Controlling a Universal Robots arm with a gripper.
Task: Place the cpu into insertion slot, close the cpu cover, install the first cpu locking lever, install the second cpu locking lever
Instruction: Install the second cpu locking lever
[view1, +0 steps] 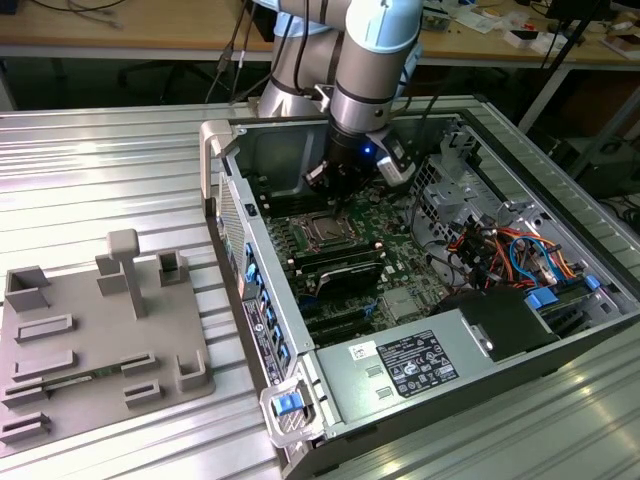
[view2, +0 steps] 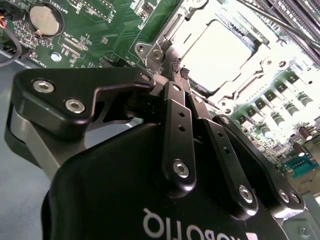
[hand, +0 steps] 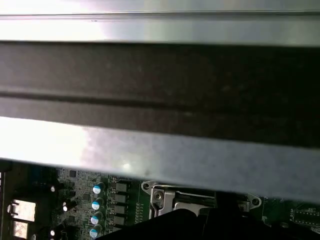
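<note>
Hand (view2: 176, 70) pinched together, nothing held, tips down at the cpu cover (view2: 240, 82) corner to work it. Cpu (view2: 220, 47) already seated in insertion slot (view1: 322, 229) on the green board (view1: 400, 250).

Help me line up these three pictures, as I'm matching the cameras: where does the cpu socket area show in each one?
Exterior view: the insertion slot sits on the green board, just below the gripper.
Second wrist view: the cpu lies bright inside the cpu cover, just beyond the closed fingertips.
First wrist view: a silvery corner of the socket shows under the case rail.
Shared landmark: the socket's silvery frame.
</note>
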